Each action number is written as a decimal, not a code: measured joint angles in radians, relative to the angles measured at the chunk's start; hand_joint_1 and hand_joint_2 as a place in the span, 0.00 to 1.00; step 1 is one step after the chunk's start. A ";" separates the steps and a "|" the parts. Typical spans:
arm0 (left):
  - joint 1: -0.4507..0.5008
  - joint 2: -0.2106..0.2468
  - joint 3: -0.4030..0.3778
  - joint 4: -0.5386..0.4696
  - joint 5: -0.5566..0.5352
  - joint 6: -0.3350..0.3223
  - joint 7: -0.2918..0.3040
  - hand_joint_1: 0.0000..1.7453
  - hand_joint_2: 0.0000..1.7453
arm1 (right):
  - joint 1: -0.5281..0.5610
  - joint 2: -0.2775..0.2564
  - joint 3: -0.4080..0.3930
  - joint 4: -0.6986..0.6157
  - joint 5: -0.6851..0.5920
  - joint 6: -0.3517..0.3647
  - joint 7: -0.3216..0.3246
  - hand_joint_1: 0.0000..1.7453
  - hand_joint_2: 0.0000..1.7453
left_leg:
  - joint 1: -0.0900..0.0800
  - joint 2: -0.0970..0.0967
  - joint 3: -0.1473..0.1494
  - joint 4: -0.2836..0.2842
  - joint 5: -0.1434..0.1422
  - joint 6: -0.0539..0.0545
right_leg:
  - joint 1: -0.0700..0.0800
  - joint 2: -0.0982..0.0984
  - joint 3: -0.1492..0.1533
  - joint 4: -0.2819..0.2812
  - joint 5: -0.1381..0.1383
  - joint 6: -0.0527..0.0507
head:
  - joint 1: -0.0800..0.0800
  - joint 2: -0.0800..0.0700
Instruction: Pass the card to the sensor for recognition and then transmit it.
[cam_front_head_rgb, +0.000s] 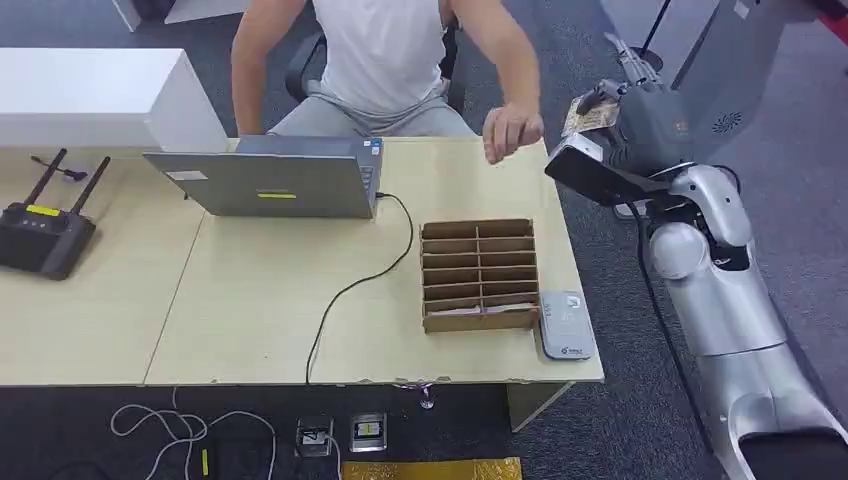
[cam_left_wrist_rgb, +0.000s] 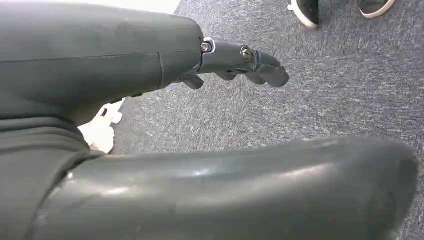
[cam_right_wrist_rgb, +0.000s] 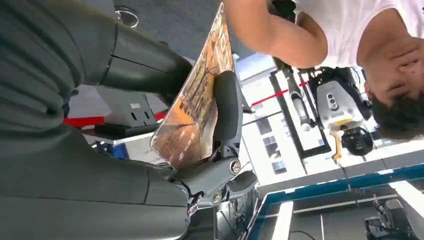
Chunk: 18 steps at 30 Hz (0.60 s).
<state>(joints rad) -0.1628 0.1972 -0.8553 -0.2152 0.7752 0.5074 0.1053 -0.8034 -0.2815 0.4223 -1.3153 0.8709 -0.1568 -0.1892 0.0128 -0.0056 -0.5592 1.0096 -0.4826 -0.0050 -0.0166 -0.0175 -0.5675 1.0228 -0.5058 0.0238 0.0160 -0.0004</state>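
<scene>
Card (cam_right_wrist_rgb: 195, 107) is sitting in our right hand (cam_front_head_rgb: 640, 125), pinched between the thick grey thumb and a dark finger (cam_right_wrist_rgb: 227, 112), so that hand is gripping it. We are seeing the card in the head view (cam_front_head_rgb: 590, 115) as a small brownish slip with a printed picture, held up in the air beyond the right edge of the worktop (cam_front_head_rgb: 260, 290), near its far right corner and well above the carpet. A person's hand (cam_front_head_rgb: 512, 132) is hanging over the far edge of the worktop, just beside the card but not touching it; the person is sitting behind that far edge in a white sleeveless top.

We are seeing the sensor (cam_front_head_rgb: 565, 325), a flat grey reader, lying at the near right corner of the worktop, touching or almost touching the right side of a cardboard sorter (cam_front_head_rgb: 478, 275) with 2 columns of slots. The card is well apart from the sensor.

A grey laptop (cam_front_head_rgb: 270, 180) is standing open along the far edge, with a black cable (cam_front_head_rgb: 360, 285) running from it across the worktop and over the near edge. A black router (cam_front_head_rgb: 45, 235) with 2 antennas is resting on the left part of the worktop.

Our left hand (cam_left_wrist_rgb: 240, 62) is hanging over blue-grey carpet, its dark fingers open with nothing in them
</scene>
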 joint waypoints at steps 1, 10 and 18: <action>0.000 0.000 0.000 0.000 0.000 0.000 0.000 0.00 0.00 | 0.000 0.000 0.001 0.000 0.000 0.002 0.000 1.00 1.00 | 0.000 0.000 0.000 0.000 0.000 0.000 | 0.000 0.000 0.000 0.000 0.000 0.000 | 0.000 0.000; 0.001 -0.005 0.000 0.000 0.016 0.010 0.000 0.00 0.00 | 0.004 -0.010 0.001 0.013 -0.019 0.050 -0.011 1.00 1.00 | 0.000 0.000 0.000 0.000 0.000 0.000 | 0.000 0.000 -0.001 0.000 0.000 0.000 | 0.000 0.000; 0.006 -0.003 0.000 0.000 0.031 0.007 0.000 0.00 0.00 | 0.061 -0.053 0.001 0.063 -0.023 0.067 -0.024 1.00 1.00 | 0.000 0.000 -0.001 0.000 0.000 0.000 | 0.000 0.001 -0.002 -0.001 0.000 0.000 | 0.000 0.000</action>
<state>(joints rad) -0.1569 0.1938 -0.8553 -0.2152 0.8061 0.5143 0.1053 -0.7423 -0.3341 0.4234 -1.2521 0.8476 -0.0900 -0.2129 0.0128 -0.0053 -0.5601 1.0096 -0.4828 -0.0052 -0.0166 -0.0168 -0.5694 1.0223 -0.5058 0.0238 0.0160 -0.0004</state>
